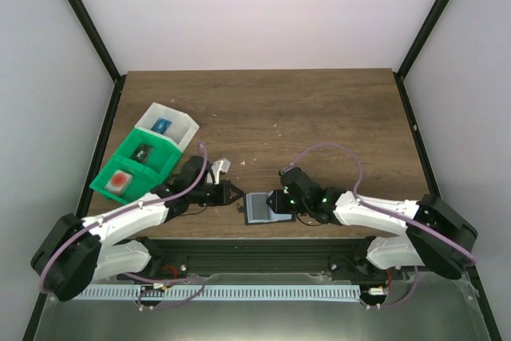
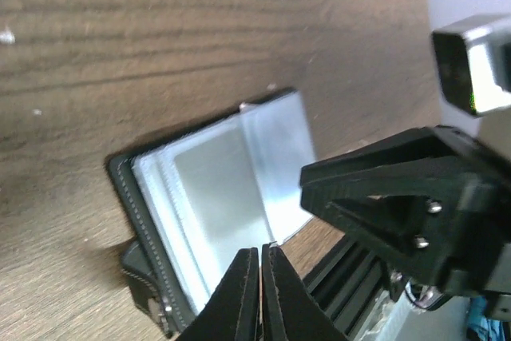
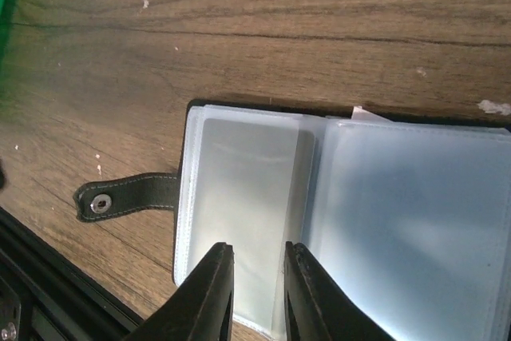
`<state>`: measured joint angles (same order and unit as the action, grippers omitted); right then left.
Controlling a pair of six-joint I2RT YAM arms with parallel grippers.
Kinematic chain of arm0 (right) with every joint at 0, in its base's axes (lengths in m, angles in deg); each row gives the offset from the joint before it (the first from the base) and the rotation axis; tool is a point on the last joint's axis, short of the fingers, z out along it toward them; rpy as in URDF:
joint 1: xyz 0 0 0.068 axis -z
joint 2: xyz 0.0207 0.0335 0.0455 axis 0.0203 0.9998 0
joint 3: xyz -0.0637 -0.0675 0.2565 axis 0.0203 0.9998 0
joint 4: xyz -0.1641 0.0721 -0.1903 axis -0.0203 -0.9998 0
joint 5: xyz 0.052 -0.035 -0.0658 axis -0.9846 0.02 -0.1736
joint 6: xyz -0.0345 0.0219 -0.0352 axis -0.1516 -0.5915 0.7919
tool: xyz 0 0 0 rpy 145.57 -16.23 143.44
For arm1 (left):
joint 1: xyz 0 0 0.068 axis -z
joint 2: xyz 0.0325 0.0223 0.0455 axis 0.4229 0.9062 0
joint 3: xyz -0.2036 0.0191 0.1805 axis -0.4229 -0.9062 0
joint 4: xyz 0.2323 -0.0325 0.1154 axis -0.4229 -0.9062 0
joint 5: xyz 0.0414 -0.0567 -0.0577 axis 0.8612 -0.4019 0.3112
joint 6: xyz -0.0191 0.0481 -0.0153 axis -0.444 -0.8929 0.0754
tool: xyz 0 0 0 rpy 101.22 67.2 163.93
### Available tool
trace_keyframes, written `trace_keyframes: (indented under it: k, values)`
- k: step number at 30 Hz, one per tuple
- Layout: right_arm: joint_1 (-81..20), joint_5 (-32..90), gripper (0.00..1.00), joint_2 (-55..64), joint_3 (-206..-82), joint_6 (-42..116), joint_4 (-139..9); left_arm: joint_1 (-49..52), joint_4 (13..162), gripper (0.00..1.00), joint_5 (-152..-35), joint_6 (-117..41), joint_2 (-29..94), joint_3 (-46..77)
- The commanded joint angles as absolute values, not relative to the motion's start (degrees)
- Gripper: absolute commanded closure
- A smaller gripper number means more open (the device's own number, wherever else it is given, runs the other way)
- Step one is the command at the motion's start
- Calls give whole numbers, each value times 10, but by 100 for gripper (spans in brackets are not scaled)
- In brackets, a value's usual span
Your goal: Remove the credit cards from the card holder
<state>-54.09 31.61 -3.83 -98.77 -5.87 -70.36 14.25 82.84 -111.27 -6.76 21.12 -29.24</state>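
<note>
— So, where does the card holder [image 1: 262, 208] lie?

— Open and flat on the table [image 1: 319, 109], close to its near edge, right between the two arms. Laid out like that, its clear sleeves [image 3: 239, 197] face up. I take that to be the point: the pockets can be reached from above.

— And the grippers?

— The left gripper [image 2: 261, 281] has its fingers pressed together, tips in the air by the holder's left edge, with nothing visible between them. It hovers above the table, touching nothing. The right gripper [image 3: 258, 285] hangs with fingers a little apart over a sleeve's edge; whether it grips that leaf I cannot tell.

— Any credit cards inside?

— None I can make out. Only a small white corner [image 3: 363, 111] pokes out at the far rim. What looks like a reddish card [image 1: 121, 182] sits in the green bin [image 1: 102, 185], well off to the left.

— Room to move?

— It's tight on the near side: the table's edge is just beside the holder, the snap strap [image 3: 120, 197] sticks out sideways, and the two grippers nearly meet. Beyond the holder the tabletop runs wide.
</note>
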Motion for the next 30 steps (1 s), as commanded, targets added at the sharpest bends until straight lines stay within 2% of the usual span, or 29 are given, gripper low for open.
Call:
trace_keyframes:
  k: [1, 4, 12, 17, 22, 30]
  values:
    - [-536, 294, 79, -21, -989, -51, -682, 142, 896, 94, -1150, -62, 246, -312]
    - [-537, 287, 78, 9, -1002, -52, -687, 142, 920, 91, -1158, -56, 269, -320]
    - [-537, 289, 79, 73, -1018, -50, -689, 142, 983, 69, -1181, -23, 280, -356]
    - [-537, 290, 95, 70, -989, -65, -670, 142, 1012, 66, -1195, -9, 287, -370]
    - [-537, 287, 99, 65, -972, -74, -659, 142, 1039, 64, -1204, 1, 299, -372]
    - [-537, 276, 99, 56, -952, -84, -634, 142, 1090, 59, -1215, 15, 338, -372]
